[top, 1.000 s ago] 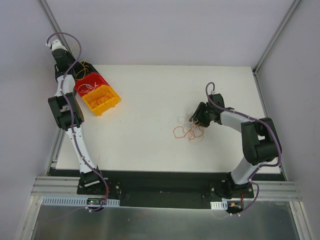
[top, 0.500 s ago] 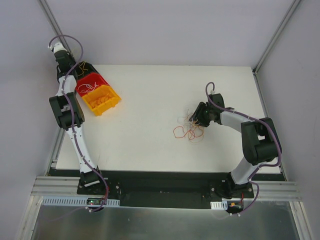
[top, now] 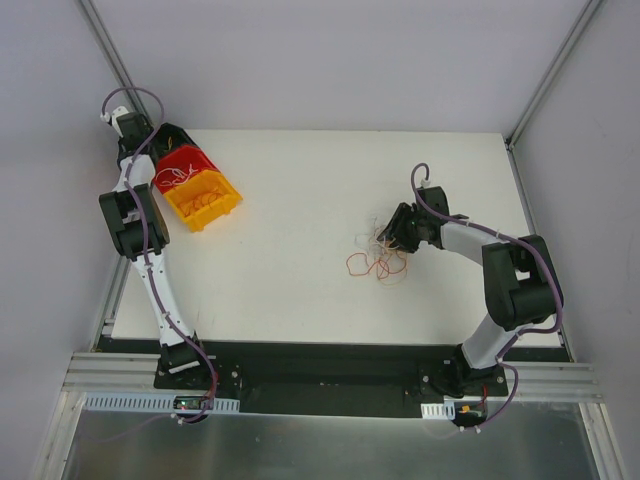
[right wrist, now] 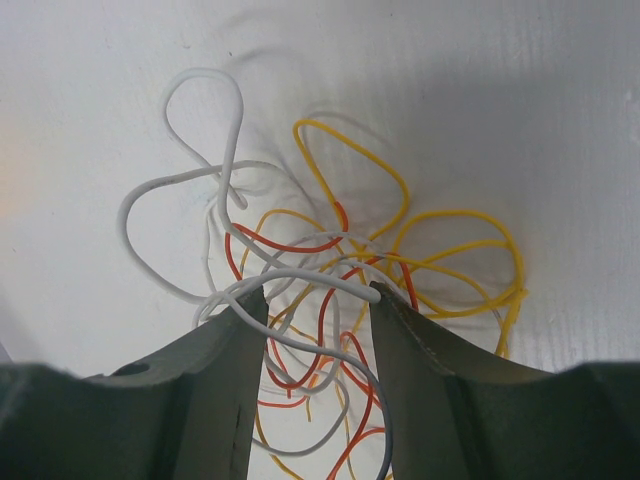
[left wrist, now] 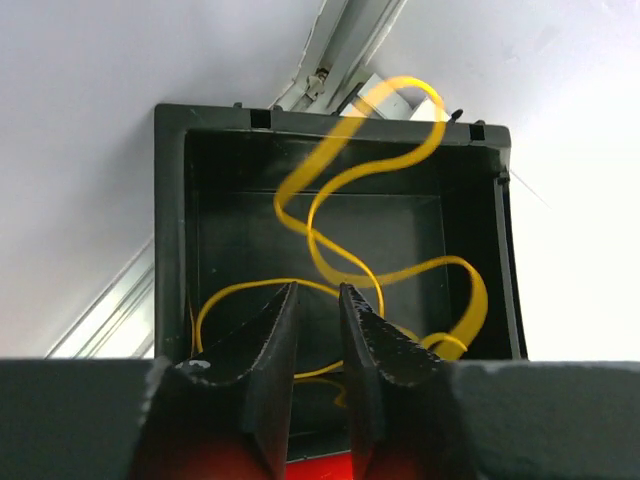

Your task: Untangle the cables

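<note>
Left gripper [left wrist: 318,295]: jaws narrowly parted, clamping nothing, poised over the black bin [left wrist: 170,230], which holds one looping yellow cable [left wrist: 340,180]. Adjoining red bin [top: 195,153]: pale strands. Yellow bin [top: 225,205]: orange strands. Right gripper [right wrist: 315,300]: jaws apart, astride the tangled cables [top: 378,258] on the white table [top: 300,200]. Grey walls [top: 330,60] surround.

**Mia:** Is it bright?

**Tom:** Yes. From above, the white bench [top: 300,280] is lit evenly, with no hard shadows.

**Mia:** And close up?

**Tom:** The black bin [left wrist: 170,250] is dark inside. The yellow cable [left wrist: 404,82] looks fuzzy at the top. The cables [right wrist: 330,250] throw soft grey shadows toward the top of the frame.
</note>
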